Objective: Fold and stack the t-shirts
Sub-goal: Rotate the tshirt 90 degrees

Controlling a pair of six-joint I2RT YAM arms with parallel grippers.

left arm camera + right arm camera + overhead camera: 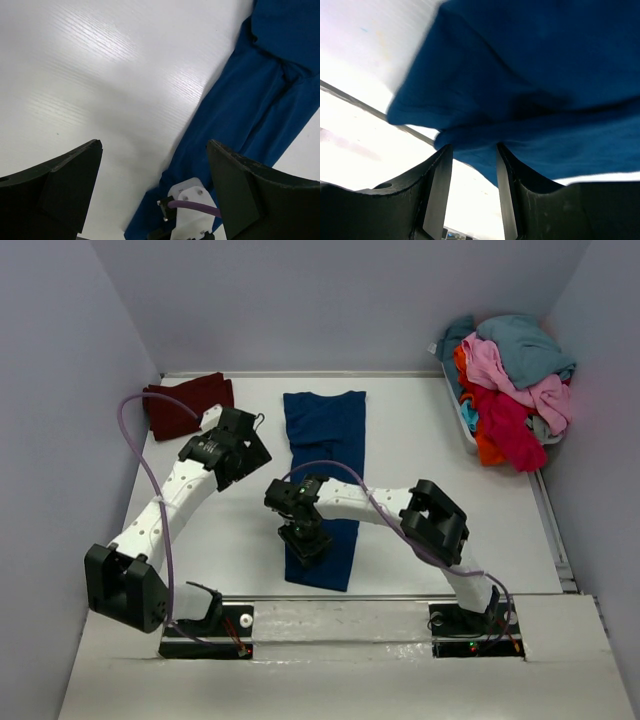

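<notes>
Down the middle of the bench (pixel 430 500) the blue t-shirt (pixel 325 435) is lying as a long narrow strip, running from the far side toward the arm bases. At its near end the right hand (pixel 305 543) is moving just above the cloth. Its wrist view shows the two dark fingers (pixel 440 185) standing close together. A bunched fold of the shirt's edge (pixel 535 75) is sitting between their tips, but the hand is not yet gripping the blue t-shirt there.

Off to the left of the strip the left hand (pixel 245 445) is hovering over bare bench. Its fingers (pixel 75 165) are spreading wide apart and holding nothing, and the shirt's long edge (pixel 250 100) is passing just to their right.

At the far left corner a maroon t-shirt (pixel 185 400) is resting folded, well apart from the blue one. At the far right a basket (pixel 468 425) is holding a loose heap of t-shirts (pixel 515 380) in teal, pink, red and orange, and the heap is spilling above its rim.
</notes>
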